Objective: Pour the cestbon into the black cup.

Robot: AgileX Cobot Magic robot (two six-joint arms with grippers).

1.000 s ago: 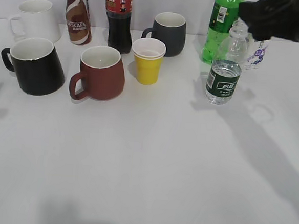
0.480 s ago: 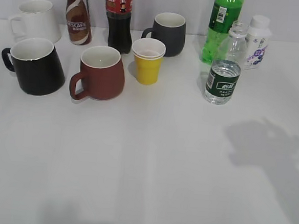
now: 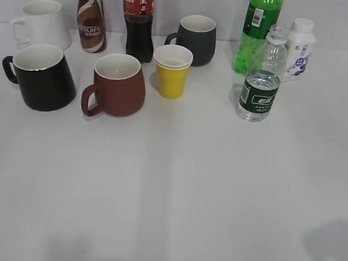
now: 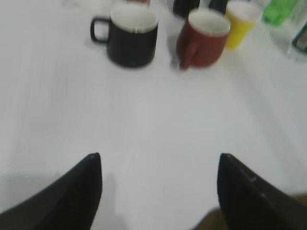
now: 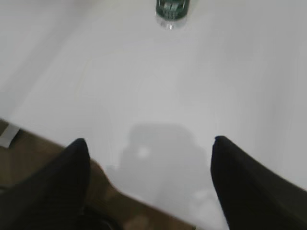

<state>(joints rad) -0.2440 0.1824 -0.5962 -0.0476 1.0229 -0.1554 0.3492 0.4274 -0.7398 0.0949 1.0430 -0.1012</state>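
Observation:
The cestbon (image 3: 263, 77), a clear ribbed bottle with a dark green label and no cap, stands upright at the right of the white table; its base shows at the top of the right wrist view (image 5: 172, 10). The black cup (image 3: 40, 76) stands at the left, handle to the left, and also shows in the left wrist view (image 4: 130, 36). Neither arm shows in the exterior view. My left gripper (image 4: 158, 160) is open and empty over bare table near the front. My right gripper (image 5: 149, 143) is open and empty above the table's front edge, far from the bottle.
A brown-red mug (image 3: 115, 84), yellow paper cup (image 3: 172, 70), dark grey mug (image 3: 195, 39), white mug (image 3: 41, 24), coffee bottle (image 3: 89, 18), cola bottle (image 3: 137, 20), green soda bottle (image 3: 259, 29) and white milk bottle (image 3: 299, 49) stand along the back.
The right arm, which was at the bottle's top a second ago, has pulled back out of the exterior view. Its shadow slid to the front right. The bottle stays standing.

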